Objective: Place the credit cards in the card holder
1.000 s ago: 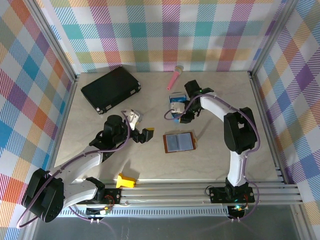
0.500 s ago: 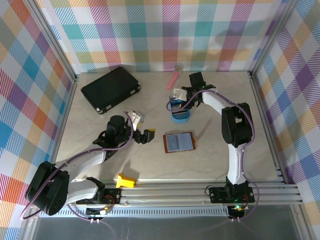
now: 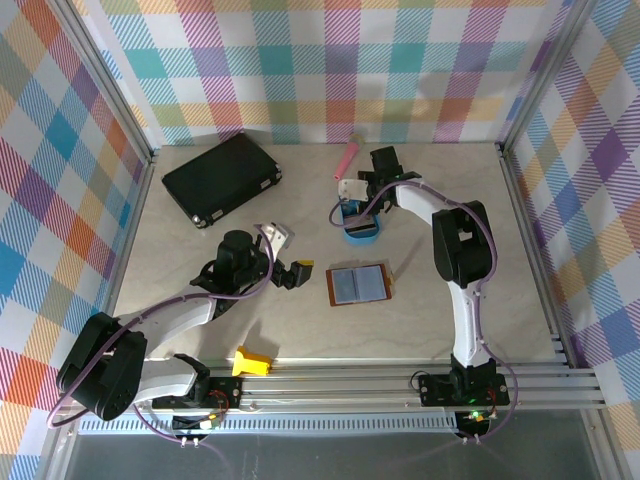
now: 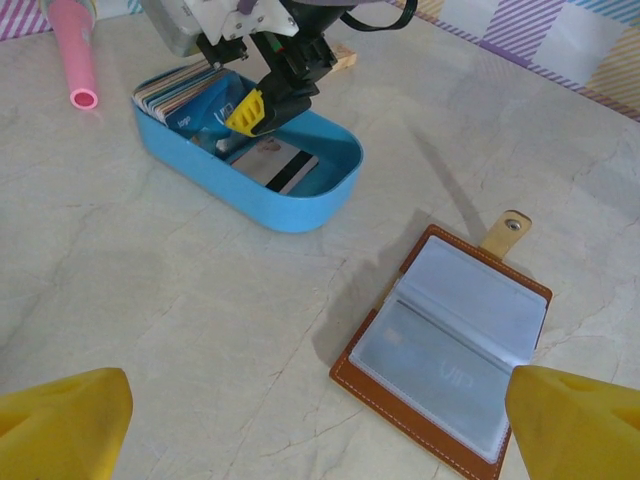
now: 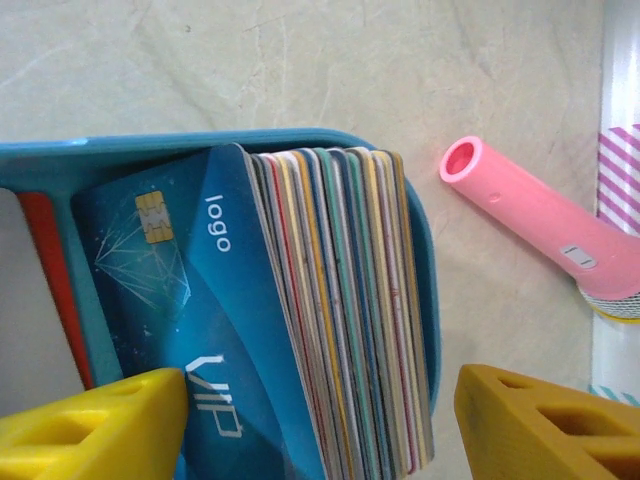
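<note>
The credit cards (image 5: 330, 310) stand on edge as a thick stack at one end of a blue oval tray (image 5: 60, 160), a blue "VIP" card leaning at the front. My right gripper (image 5: 320, 425) is open and straddles this stack, one yellow fingertip (image 5: 95, 425) over the VIP card, the other outside the tray wall. From above, the right gripper (image 3: 352, 207) dips into the tray (image 3: 362, 234). The card holder (image 3: 358, 285), brown with clear pockets, lies open flat. My left gripper (image 3: 290, 272) hovers open just left of the card holder (image 4: 450, 350), nothing between its fingers.
A pink tube (image 3: 347, 158) lies behind the tray near the back wall. A large black case (image 3: 222, 178) sits at the back left. A yellow plastic piece (image 3: 252, 362) rests by the front rail. One more card (image 4: 280, 170) lies flat on the tray floor.
My right gripper's jaws have spread wider over the card stack, and its wrist has swung toward the back wall, uncovering the tray. The left gripper has hardly moved.
</note>
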Available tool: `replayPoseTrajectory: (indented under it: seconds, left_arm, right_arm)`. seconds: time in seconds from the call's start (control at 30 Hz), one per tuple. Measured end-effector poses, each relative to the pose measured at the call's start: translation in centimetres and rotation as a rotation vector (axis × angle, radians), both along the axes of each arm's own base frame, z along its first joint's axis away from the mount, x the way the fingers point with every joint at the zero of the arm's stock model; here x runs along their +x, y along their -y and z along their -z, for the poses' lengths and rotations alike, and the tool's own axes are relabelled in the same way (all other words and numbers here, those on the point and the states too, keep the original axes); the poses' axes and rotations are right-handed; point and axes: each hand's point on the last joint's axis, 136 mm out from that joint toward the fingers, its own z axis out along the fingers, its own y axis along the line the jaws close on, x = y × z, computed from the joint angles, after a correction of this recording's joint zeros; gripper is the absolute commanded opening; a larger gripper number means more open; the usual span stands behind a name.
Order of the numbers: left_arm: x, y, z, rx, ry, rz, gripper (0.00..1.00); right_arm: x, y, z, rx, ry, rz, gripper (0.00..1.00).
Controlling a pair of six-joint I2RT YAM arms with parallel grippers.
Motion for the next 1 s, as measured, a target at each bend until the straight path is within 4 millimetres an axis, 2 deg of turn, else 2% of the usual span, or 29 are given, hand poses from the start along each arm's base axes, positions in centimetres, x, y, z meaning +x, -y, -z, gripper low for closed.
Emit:
replayPoseTrajectory:
  seconds: [0.4, 0.67, 1.0]
  left_arm:
    - [-0.3, 0.0, 0.5, 0.008, -0.004, 0.009, 0.96]
    - [-0.4, -0.1, 1.3, 0.013, -0.012, 0.009, 0.96]
    - [-0.3, -0.1, 1.2, 0.013, -0.006, 0.009, 0.96]
  right_arm:
    - [1.0, -0.3, -0.8, 0.007, 0.030, 0.005, 0.60]
    - [1.3, -0.3, -1.4, 0.009, 0.040, 0.012, 0.41]
    - [1.4, -0.3, -1.6, 0.008, 0.041, 0.011, 0.22]
